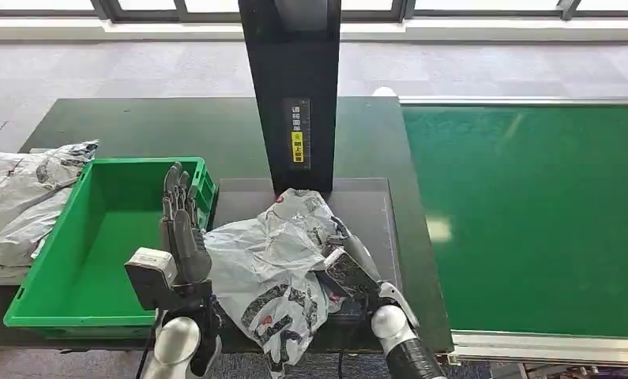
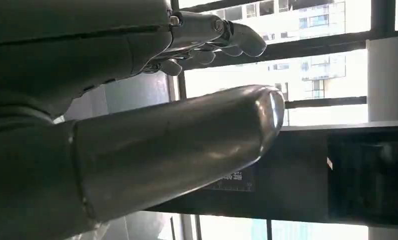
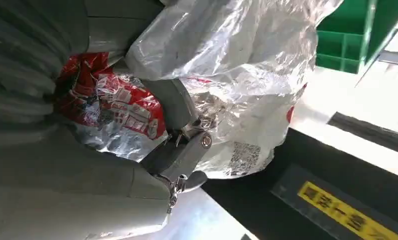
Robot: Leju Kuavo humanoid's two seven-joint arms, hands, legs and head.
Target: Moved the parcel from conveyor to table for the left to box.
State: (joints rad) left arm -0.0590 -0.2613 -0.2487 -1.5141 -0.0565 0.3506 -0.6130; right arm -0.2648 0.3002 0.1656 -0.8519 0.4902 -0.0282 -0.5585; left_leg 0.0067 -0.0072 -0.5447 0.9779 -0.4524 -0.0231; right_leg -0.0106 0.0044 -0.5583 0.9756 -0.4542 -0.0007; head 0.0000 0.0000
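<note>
The parcel [image 1: 275, 260], a crumpled white plastic bag with red and black print, lies on the grey mat [image 1: 370, 209] in the middle of the dark table, its near end hanging over the front edge. My right hand [image 1: 356, 268] touches its right side. In the right wrist view the thumb [image 3: 179, 150] and the fingers are around the parcel [image 3: 247, 75]. My left hand [image 1: 180, 229] is raised just left of the parcel, over the green box's [image 1: 65, 268] right wall, with its fingers straight and apart and nothing in them. The left wrist view has this hand [image 2: 136, 135] open.
A pile of other white parcels [image 1: 18, 197] lies left of the green box. A black post [image 1: 291, 95] stands behind the mat. The green conveyor belt [image 1: 532, 213] runs along the right side. The box's floor is bare.
</note>
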